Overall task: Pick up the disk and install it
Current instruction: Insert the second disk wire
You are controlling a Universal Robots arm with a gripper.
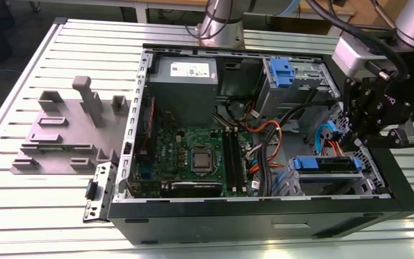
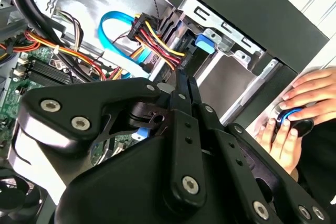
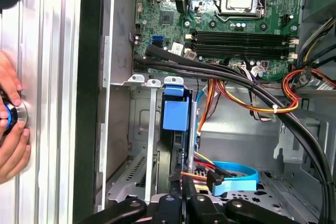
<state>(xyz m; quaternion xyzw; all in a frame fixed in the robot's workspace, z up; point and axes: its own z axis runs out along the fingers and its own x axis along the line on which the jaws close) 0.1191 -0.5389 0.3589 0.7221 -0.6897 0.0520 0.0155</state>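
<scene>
Inside the case bay, blue-framed disk (image 1: 327, 164) stands on edge

Work surface: a ribbed, light metal table (image 1: 41, 216) of long parallel slats runs under and around the tool in the exterior view.
Floor: dark, beyond the table's far corner, well away from the tool.
Furniture: a pale wooden bench (image 1: 279, 7) stands behind the tool's side of the table.
Light: bright, even, with soft glare on the slats.
</scene>
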